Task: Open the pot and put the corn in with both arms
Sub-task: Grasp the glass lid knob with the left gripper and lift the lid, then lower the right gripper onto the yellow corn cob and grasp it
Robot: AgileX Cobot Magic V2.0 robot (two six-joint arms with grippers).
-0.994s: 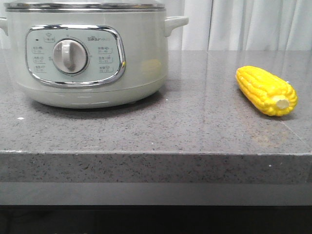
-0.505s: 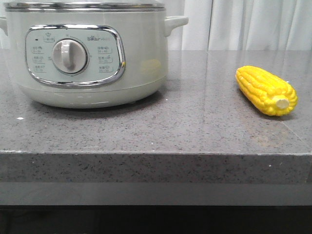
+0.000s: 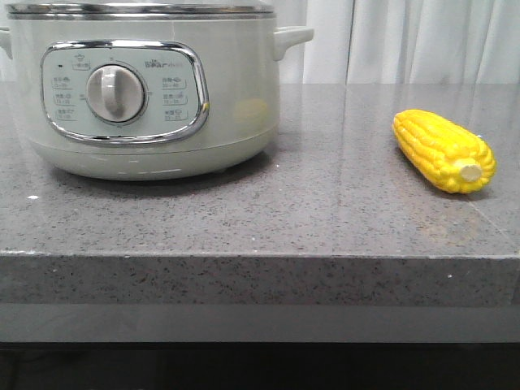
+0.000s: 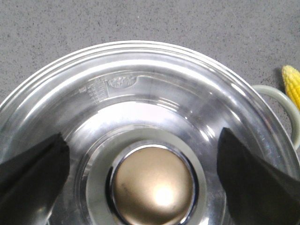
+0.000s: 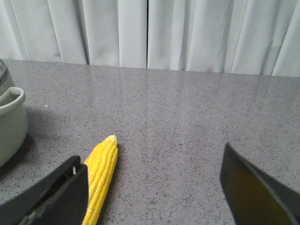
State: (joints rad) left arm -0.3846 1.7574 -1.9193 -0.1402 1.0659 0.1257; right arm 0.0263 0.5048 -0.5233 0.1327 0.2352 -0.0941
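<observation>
The pot [image 3: 150,89] stands at the left of the counter in the front view, with its shiny metal lid [image 4: 140,93] on. In the left wrist view my left gripper [image 4: 145,166] hangs open at a slant over the lid, one black finger on each side of the round metal knob [image 4: 153,185], apart from it. The corn [image 3: 444,150] lies on the counter at the right, stub end toward me. In the right wrist view my right gripper [image 5: 154,187] is open above the counter, and the corn [image 5: 101,183] lies just inside its left finger [image 5: 56,199]. Neither gripper shows in the front view.
The grey speckled counter [image 3: 268,219] has a front edge close to the camera. White curtains [image 5: 150,33] hang behind it. A pot side handle [image 4: 286,110] sticks out toward the corn [image 4: 293,84].
</observation>
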